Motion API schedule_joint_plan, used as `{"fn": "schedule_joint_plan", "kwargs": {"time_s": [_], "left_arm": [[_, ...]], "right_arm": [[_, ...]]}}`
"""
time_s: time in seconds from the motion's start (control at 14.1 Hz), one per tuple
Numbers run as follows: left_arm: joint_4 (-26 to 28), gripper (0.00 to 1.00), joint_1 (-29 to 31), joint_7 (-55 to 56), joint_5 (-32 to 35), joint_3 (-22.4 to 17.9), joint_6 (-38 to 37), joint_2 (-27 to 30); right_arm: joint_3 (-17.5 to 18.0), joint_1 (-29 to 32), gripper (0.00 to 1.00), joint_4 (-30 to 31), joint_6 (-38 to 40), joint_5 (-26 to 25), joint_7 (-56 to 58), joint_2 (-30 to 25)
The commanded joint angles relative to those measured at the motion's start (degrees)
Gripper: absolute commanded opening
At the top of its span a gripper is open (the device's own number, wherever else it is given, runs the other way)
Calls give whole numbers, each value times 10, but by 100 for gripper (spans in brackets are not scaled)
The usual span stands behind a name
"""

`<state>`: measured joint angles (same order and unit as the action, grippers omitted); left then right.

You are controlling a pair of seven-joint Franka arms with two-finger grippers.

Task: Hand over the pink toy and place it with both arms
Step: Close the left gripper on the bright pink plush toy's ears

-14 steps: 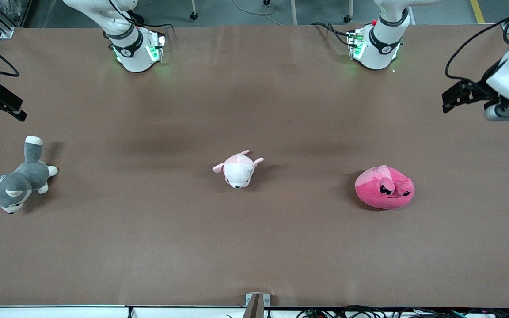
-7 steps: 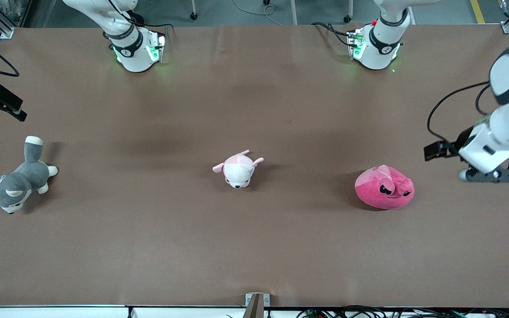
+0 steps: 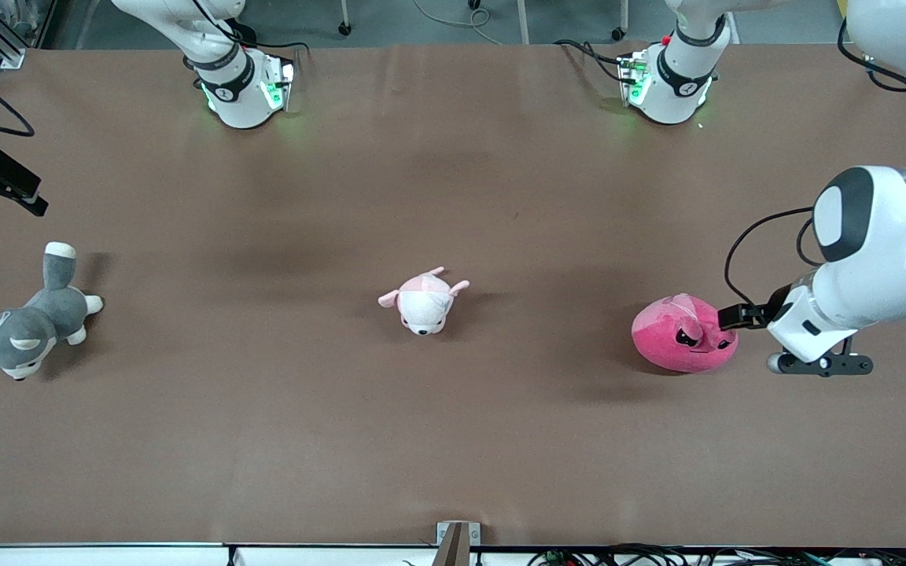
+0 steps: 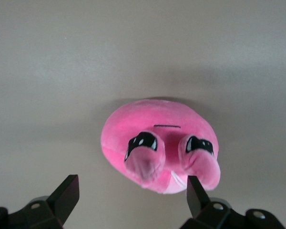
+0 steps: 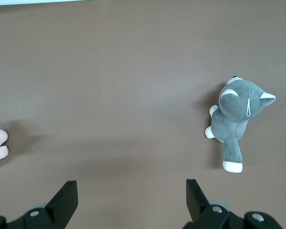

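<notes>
Left gripper (image 4: 132,200) spread wide, empty, over pink toy (image 3: 683,334) at left arm's end; right gripper (image 5: 131,202) open, empty, waiting, well apart.

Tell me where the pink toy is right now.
The pink toy lies on the table toward the left arm's end, well apart from the pale pink puppy, with the open left gripper right at its edge.

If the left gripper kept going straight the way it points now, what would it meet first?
Most likely the pink toy: the left gripper, fingers open, points down at it, with the toy between the fingertip lines in the left wrist view. How high it is above the toy is unclear.
</notes>
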<state>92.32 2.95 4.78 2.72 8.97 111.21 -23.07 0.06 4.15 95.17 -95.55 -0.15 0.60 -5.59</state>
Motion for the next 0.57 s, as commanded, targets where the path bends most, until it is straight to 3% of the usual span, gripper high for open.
{"fn": "schedule_joint_plan", "kwargs": {"time_s": [0.0,0.5], "left_arm": [[15,86,-2,10,-3,3,17,-1],[22,40,-3,13,-3,3,18,-11]], "right_arm": [[0,-1,100,2,0,-6,-3,1],[0,-2,100,2,0,-6,-3,2]]}}
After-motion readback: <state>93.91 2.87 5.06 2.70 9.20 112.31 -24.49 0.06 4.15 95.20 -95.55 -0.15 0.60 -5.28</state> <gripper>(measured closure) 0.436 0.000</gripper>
